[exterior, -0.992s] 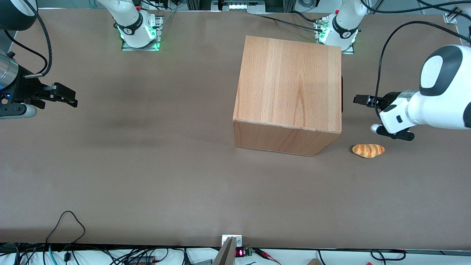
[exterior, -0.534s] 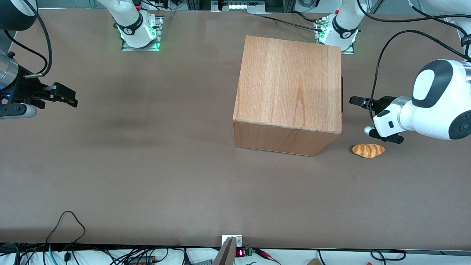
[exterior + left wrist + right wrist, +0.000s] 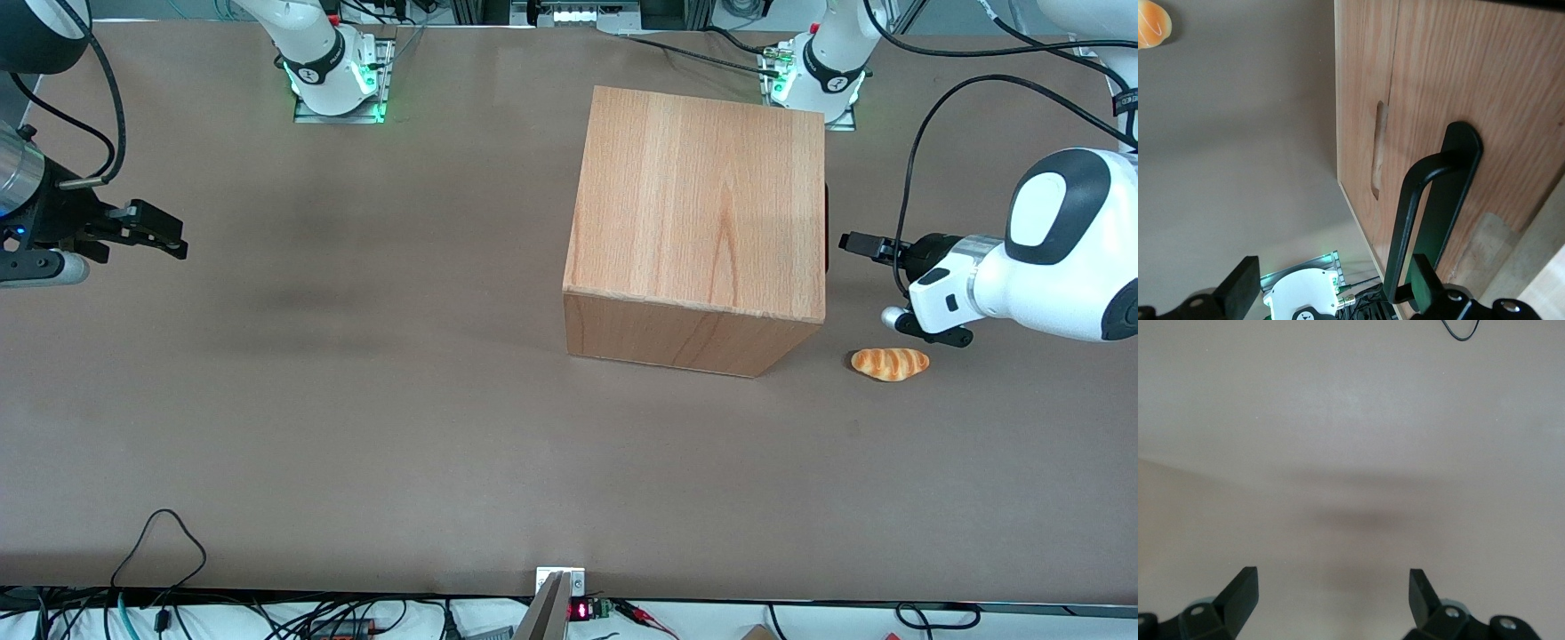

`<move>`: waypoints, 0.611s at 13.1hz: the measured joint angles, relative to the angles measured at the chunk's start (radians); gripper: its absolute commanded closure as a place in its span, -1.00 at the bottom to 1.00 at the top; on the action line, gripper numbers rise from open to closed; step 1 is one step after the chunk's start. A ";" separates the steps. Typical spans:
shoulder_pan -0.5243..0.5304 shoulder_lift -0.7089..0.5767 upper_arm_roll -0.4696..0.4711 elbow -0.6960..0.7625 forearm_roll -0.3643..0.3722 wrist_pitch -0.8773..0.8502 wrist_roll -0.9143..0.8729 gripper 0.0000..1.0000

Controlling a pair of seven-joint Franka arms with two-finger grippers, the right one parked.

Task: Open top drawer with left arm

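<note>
Wrist cam alone shows handle (image 3: 1425, 207) by one gripper (image 3: 1331, 293) finger (image 3: 1241, 287)

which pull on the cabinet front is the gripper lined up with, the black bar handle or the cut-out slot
The black bar handle: one finger of the open left gripper sits right by its end, while the cut-out slot in the neighbouring panel lies clear of both fingers.

Your left arm (image 3: 1049, 267), reaching level
Its pincer (image 3: 855, 243) has both fingers (image 3: 1245, 288) spread wide, wrist horizontal.
</note>
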 measured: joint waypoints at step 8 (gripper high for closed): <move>-0.006 -0.121 -0.030 -0.175 0.000 0.083 0.001 -1.00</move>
